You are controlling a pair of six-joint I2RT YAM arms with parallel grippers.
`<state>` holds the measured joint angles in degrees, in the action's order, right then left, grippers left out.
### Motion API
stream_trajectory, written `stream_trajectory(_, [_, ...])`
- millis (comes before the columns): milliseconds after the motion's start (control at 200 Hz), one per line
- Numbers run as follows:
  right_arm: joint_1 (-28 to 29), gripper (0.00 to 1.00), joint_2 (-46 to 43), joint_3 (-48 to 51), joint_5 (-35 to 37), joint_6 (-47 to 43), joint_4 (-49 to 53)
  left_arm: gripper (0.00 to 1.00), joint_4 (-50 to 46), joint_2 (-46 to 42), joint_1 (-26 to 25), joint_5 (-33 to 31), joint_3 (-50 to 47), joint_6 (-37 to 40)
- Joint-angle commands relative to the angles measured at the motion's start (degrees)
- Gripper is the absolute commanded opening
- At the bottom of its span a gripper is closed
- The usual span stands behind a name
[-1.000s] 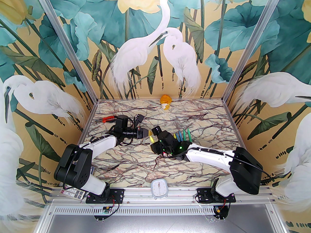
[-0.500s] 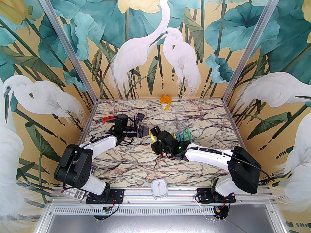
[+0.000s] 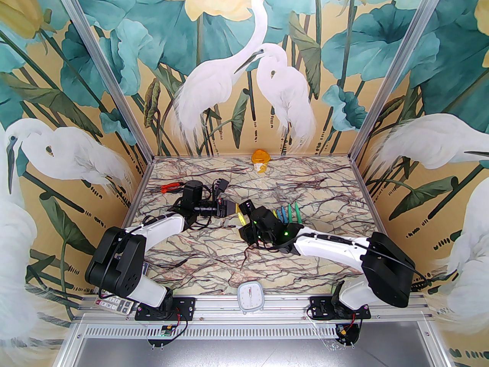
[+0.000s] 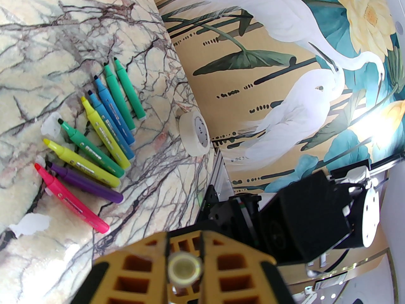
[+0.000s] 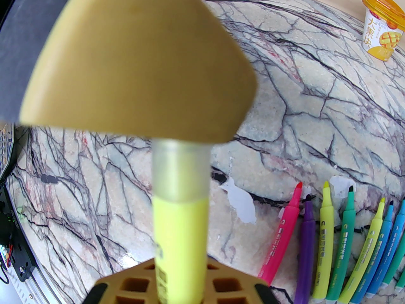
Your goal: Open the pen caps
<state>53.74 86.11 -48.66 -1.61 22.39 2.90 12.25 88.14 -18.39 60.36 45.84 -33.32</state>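
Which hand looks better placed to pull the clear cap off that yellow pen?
Left, probably: the left hand is shut on the clear cap, while the right hand holds the yellow pen by its body.

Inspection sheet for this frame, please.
Surface: marble-pattern table, with white patches in its film.
Job's things: yellow pen with clear cap on its tip; nine uncapped pens fanned out on the table.
Clutter: pliers, orange-lidded cup, tape roll, white timer.
Grippers: left gripper shut on the clear cap; right gripper shut on the yellow pen.
Cables: black loops beside the left wrist.
Surroundings: heron mural walls.
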Motion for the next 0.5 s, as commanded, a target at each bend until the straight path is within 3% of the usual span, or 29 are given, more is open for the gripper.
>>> stream_trajectory(0, [0.41, 0.00, -2.28, 2.61, -2.54, -0.95, 4.44, 0.00, 2.83, 0.33, 3.07, -7.62, 0.05, -2.74])
stream_trajectory(495, [0.41, 0.00, -1.30, 2.79, -3.02, -1.73, 5.53, 0.00, 1.70, -0.41, 5.45, -13.85, -0.84, -4.50])
